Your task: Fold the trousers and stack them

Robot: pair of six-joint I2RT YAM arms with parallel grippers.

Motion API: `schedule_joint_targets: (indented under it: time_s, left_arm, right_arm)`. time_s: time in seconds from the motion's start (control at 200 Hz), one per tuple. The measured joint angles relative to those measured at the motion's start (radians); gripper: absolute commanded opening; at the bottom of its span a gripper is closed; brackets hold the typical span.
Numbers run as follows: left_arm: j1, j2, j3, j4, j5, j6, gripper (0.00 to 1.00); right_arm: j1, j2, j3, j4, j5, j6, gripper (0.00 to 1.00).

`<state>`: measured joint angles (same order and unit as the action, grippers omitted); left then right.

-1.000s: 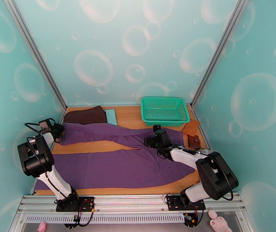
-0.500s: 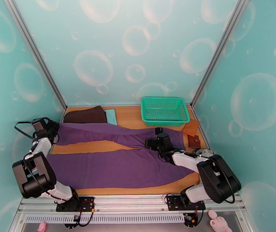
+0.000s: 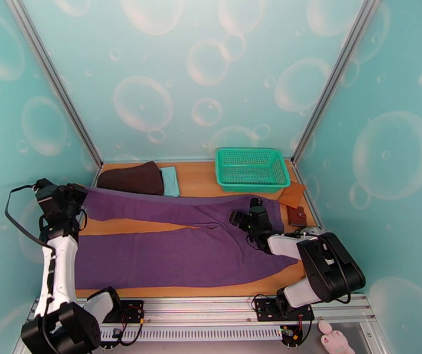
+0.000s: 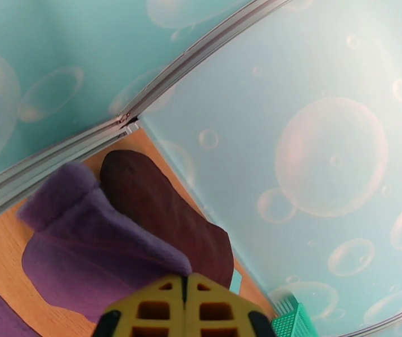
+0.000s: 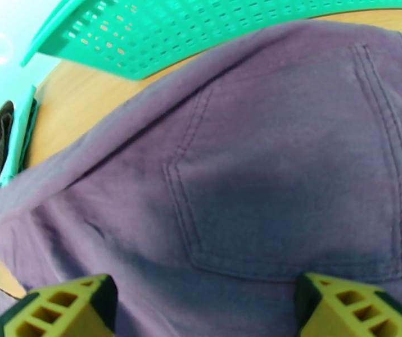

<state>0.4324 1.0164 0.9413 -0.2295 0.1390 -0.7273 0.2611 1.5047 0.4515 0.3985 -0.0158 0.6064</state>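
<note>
The left gripper [image 3: 72, 199], its pads pressed together on the cuff of the far leg of the plain purple soft-fabric trousers [image 3: 181, 255], has travelled outward to the far left corner of the wooden table [image 3: 199, 181]. Its arm has risen and now stands nearly straight.

Result: the far leg is drawn longer and straighter, and its cuff appears raised beside the dark brown folded cloth [image 3: 133, 177].

The right gripper [image 3: 247, 216], jaws spread wide and holding nothing, has shifted slightly toward the right edge. It hovers low over the back pocket at the waist.

The trousers lie spread from the left edge to near the right edge, with the near leg flat along the near edge.

Judgement: the garment is being tensioned and flattened, and no fold has been made yet.
</note>
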Motion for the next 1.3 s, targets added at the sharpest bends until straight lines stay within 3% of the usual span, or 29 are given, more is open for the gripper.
schedule_joint_targets:
  time_s: [0.24, 0.505, 0.705, 0.98, 1.3]
  left_arm:
    - [0.0, -0.075, 0.038, -0.132, -0.082, 0.074, 0.0]
    - [0.0, -0.059, -0.01, -0.118, -0.119, 0.055, 0.0]
    - [0.0, 0.133, -0.036, -0.006, -0.14, 0.007, 0.0]
    - [-0.002, 0.385, -0.004, 0.139, -0.14, -0.056, 0.0]
    - [-0.002, 0.579, 0.067, 0.245, -0.17, -0.063, 0.0]
  right_arm:
    - [-0.008, -0.03, -0.027, 0.014, -0.011, 0.041, 0.87]
    - [-0.009, -0.029, -0.025, 0.013, -0.01, 0.056, 0.88]
    - [-0.01, 0.005, 0.029, -0.025, -0.01, 0.055, 0.88]
    - [-0.05, 0.166, 0.187, -0.005, -0.045, 0.054, 0.88]
    - [-0.06, 0.263, 0.311, -0.038, -0.053, 0.045, 0.87]
